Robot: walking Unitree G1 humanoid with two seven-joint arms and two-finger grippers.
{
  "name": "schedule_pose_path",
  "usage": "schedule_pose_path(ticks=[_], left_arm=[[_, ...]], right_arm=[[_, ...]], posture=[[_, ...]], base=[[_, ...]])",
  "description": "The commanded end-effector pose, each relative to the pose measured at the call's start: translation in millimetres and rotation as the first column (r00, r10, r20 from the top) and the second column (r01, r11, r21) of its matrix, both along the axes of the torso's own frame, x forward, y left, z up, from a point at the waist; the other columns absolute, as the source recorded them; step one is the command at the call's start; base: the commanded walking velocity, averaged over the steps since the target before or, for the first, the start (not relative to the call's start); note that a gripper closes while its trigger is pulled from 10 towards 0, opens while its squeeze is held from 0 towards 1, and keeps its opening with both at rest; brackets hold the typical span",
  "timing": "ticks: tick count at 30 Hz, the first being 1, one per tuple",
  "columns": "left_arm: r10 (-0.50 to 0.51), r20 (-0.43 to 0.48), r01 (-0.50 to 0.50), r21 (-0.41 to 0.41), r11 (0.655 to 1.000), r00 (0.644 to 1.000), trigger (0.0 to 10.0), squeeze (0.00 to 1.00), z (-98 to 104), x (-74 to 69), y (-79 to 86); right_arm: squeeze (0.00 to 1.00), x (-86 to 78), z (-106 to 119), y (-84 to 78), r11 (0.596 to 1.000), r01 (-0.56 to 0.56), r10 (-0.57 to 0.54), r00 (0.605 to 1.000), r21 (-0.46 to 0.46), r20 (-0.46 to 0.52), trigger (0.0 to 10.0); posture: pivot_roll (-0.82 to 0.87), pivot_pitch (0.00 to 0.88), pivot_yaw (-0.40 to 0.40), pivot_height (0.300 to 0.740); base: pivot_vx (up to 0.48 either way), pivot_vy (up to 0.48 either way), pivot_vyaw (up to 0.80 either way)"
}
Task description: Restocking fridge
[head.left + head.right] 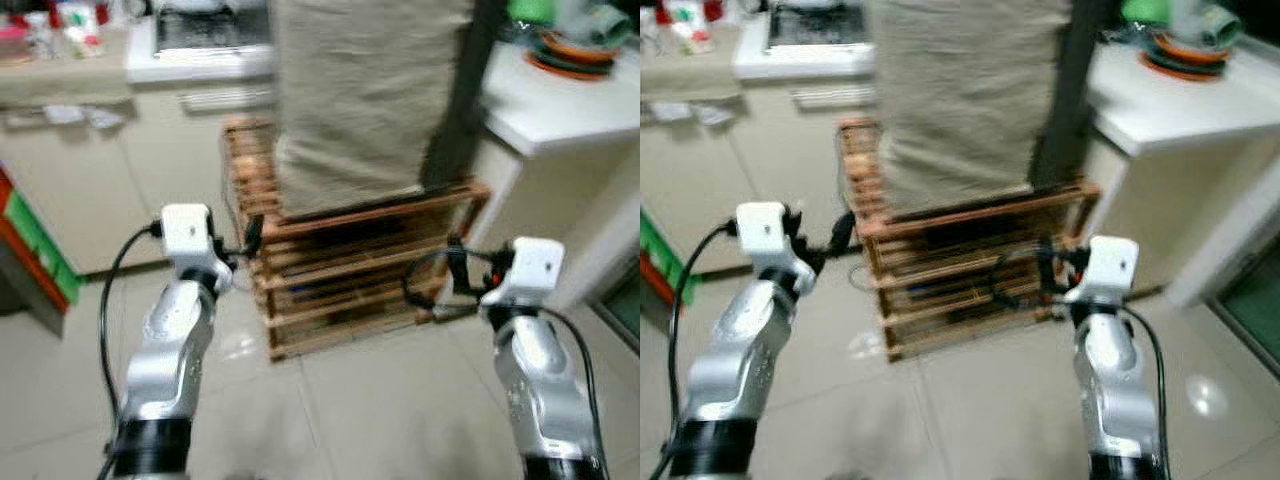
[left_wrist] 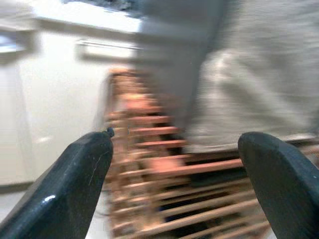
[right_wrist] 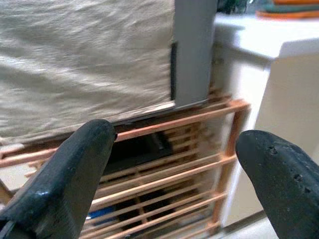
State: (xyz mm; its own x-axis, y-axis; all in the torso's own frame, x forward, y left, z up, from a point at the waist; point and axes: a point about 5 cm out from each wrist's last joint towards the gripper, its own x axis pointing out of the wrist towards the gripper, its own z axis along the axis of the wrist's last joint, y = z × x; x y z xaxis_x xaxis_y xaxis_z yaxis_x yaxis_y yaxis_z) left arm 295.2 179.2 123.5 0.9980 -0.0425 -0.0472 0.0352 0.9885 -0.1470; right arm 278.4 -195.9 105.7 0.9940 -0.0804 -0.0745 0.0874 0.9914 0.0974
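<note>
— Our left gripper (image 2: 174, 184) was spread wide, wasn't it?

— It was, both fingers (image 2: 75, 189) well apart with nothing between them. We held it up in front of us, aimed at the left end of the rack (image 1: 350, 265).

— And what sat on that rack?

— A tall grey fridge (image 3: 192, 50) draped in a beige cloth (image 1: 365, 90). The cloth hung down nearly to the rack's top rail. We could make out dark things on the shelves behind the slats, too blurred to name.

— What lay behind it?

— A pale counter (image 1: 70, 80) to our left, with small items we couldn't read, and a white one (image 1: 560, 105) to our right carrying stacked dishes (image 1: 570, 45).

— And our right gripper (image 3: 174, 184)?

— Spread just as wide, gripping nothing. We had it raised before the rack's right end, near the corner post. Tiled floor (image 1: 400, 410) lay under both arms.
</note>
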Motion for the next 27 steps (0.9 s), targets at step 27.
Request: schedule_pose_path(ticks=[27], left_arm=[[-0.14,0.058,0.14,0.013,0.99,0.988,10.0,0.0,12,14.8,-15.8]], right_arm=[[0.0,4.7,12,-18.2,0.99,0.108,-0.1,0.991,-0.088,0.092,10.0]], posture=[[-0.06,0.0,-0.014,0.711]], base=[[0.0,0.263,-0.52]])
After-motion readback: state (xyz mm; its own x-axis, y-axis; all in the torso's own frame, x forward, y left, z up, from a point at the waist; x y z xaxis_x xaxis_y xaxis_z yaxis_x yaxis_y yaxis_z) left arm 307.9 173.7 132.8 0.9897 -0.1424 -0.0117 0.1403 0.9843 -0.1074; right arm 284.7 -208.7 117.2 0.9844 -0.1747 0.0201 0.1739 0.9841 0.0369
